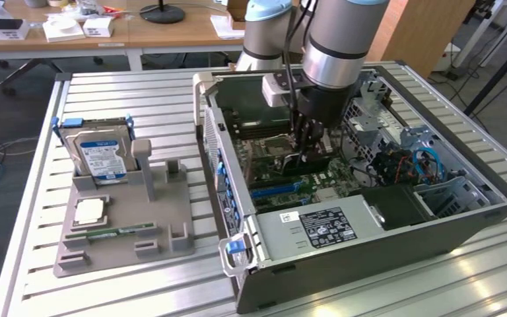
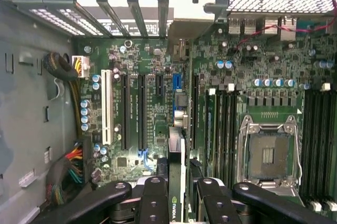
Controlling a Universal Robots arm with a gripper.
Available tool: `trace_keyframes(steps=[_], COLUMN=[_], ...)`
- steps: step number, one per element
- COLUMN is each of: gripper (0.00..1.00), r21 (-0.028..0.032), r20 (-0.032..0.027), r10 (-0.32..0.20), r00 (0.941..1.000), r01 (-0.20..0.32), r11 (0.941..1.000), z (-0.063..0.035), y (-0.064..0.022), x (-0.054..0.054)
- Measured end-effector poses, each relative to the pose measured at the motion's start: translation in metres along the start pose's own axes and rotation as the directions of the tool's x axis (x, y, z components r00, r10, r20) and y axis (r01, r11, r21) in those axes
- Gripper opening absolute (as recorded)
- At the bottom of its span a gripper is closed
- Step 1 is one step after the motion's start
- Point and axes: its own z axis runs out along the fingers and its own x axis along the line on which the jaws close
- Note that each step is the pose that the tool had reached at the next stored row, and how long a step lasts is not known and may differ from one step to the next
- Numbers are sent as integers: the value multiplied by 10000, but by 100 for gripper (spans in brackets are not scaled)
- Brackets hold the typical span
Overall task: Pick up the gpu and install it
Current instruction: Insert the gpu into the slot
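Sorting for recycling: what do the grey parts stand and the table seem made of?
The parts stand: probably plastic, matte grey, judging by its uniform dull moulded look. The table: likely aluminium, with silvery ribbed slats that catch a soft glare.

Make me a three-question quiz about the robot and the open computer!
1. True or false: the end effector grips the gpu inside the computer case.
2. Where does the hard drive stand? A) inside the computer case B) in the grey holder C) on the floor
3. Fill in the gap: the processor socket on the motherboard looks ___ (empty or filled).
Key: 1 true; 2 B; 3 empty.
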Motion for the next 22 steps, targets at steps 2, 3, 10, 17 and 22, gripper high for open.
trace_keyframes(steps=[2,3,10,17,22], gripper=[26,26,26,26,26], r21=[3,2,3,4,2], r20=[1,1,0,3,0], r10=[0,-1,-1,0,-1], r00=[10000,10000,10000,10000,10000], r01=[0,1,1,0,1], r11=[10000,10000,10000,10000,10000], z=[0,0,-1,11,59], y=[7,6,26,27,28], x=[0,0,22,23,24])
